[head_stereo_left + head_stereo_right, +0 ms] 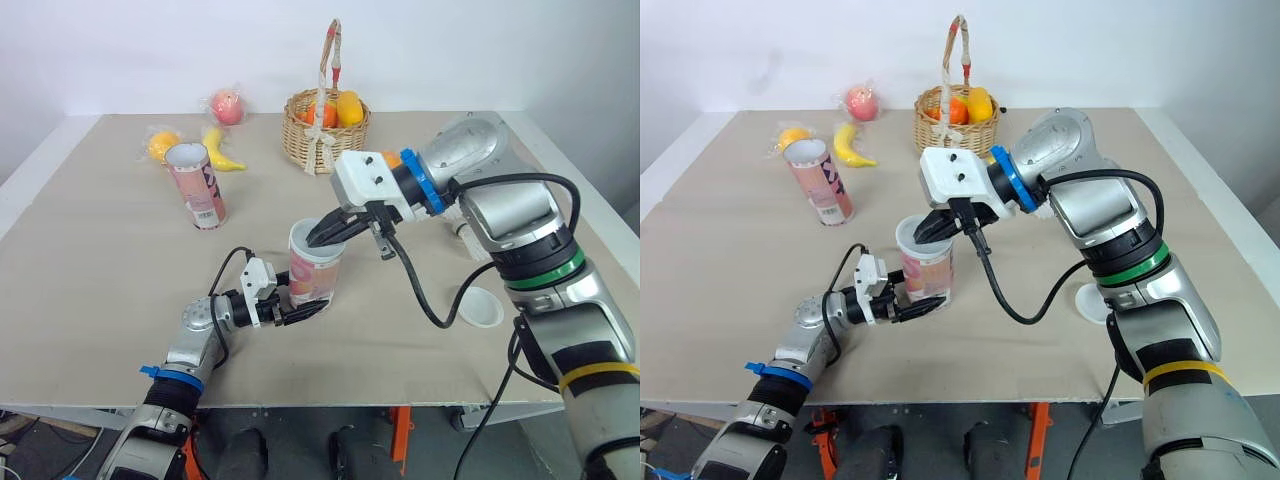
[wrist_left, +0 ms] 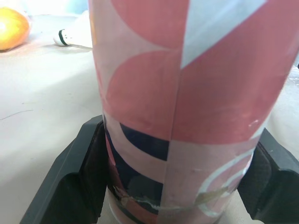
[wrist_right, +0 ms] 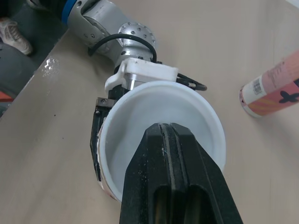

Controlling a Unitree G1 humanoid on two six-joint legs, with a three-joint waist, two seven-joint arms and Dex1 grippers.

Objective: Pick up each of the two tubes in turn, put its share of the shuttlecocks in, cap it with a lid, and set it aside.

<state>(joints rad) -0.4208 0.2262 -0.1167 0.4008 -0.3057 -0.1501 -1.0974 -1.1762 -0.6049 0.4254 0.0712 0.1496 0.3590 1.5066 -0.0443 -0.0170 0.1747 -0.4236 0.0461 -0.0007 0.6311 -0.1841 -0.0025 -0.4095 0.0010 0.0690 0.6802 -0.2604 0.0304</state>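
Note:
A pink patterned tube (image 1: 320, 278) stands upright near the table's front middle. My left gripper (image 1: 303, 309) is shut on its lower part, and the black fingers (image 2: 81, 172) press both sides of the tube (image 2: 187, 93). A white lid (image 3: 140, 126) sits on the tube's mouth. My right gripper (image 1: 320, 237) reaches in from the right and is shut over the lid's middle. The second tube (image 1: 197, 186) stands open-topped at the back left. A second white lid (image 1: 480, 307) lies on the table to the right. One shuttlecock (image 2: 74, 36) lies beyond the held tube.
A wicker basket (image 1: 322, 130) with fruit stands at the back centre. A banana (image 1: 222, 150), a bagged orange (image 1: 163, 143) and a peach (image 1: 227, 106) lie at the back left. My right arm's cable (image 1: 420, 290) hangs down to the table beside the held tube.

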